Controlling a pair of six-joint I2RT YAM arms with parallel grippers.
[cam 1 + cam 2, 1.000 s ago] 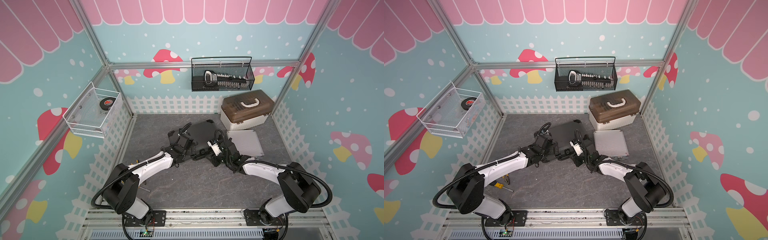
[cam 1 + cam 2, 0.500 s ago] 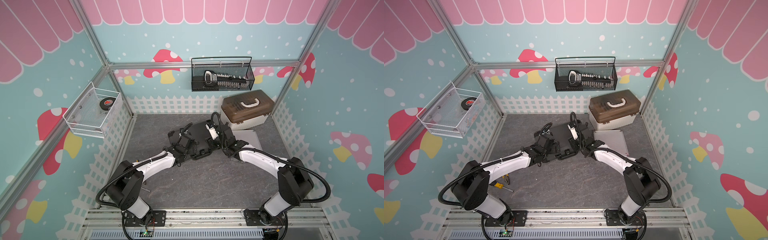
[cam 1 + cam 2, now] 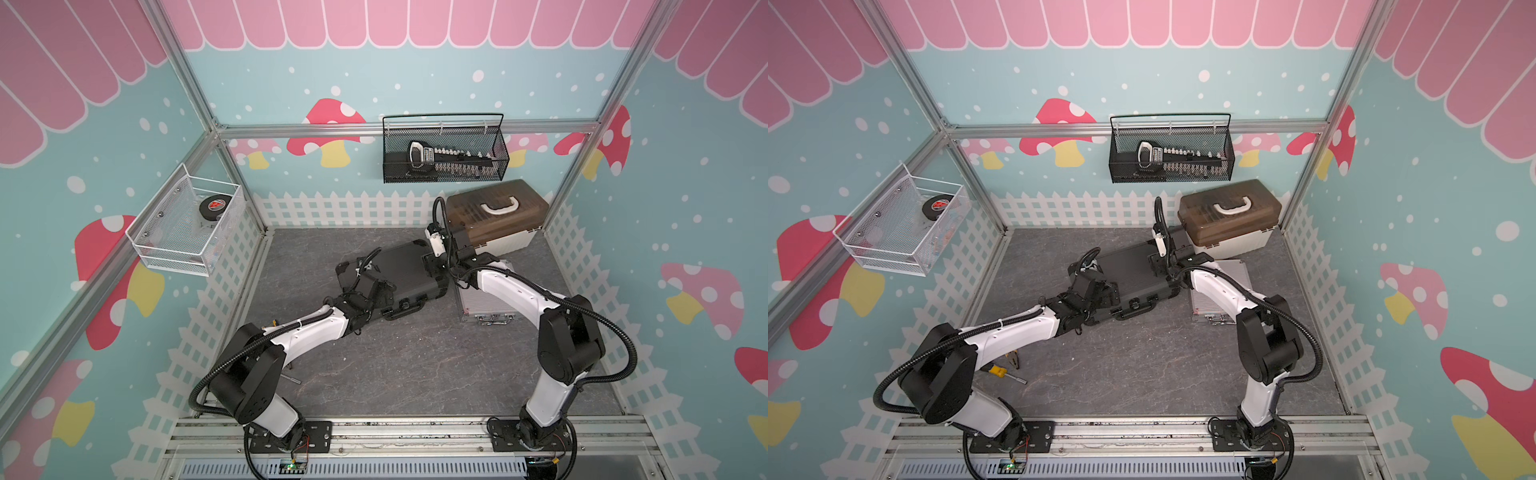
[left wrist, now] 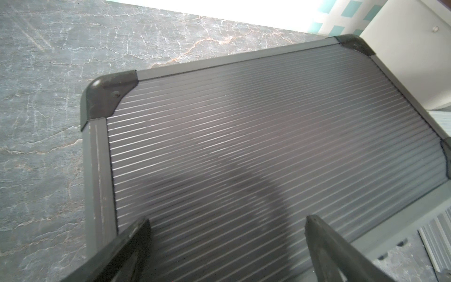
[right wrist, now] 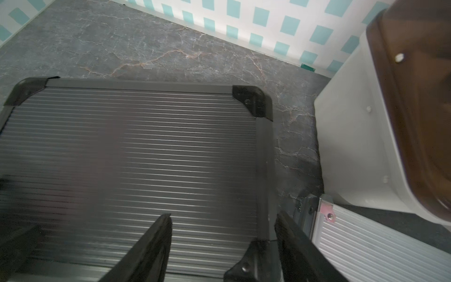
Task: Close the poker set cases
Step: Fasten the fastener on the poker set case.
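Two tools (image 4: pixel 227 218) (image 5: pixel 223 214) gape over one black case (image 3: pixel 399 270) beside one silver case (image 3: pixel 478 306).

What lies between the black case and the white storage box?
Bare grey floor, shown in the right wrist view; the silver case borders that gap.

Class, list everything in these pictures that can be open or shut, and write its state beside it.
black case, lid down, lying flat; whether its latches are fastened cannot be told.
silver case, lid down, lying flat.
storage box, brown lid shut.
left gripper, open, over the black case's lid.
right gripper, open, over the black case's edge nearest the silver case.
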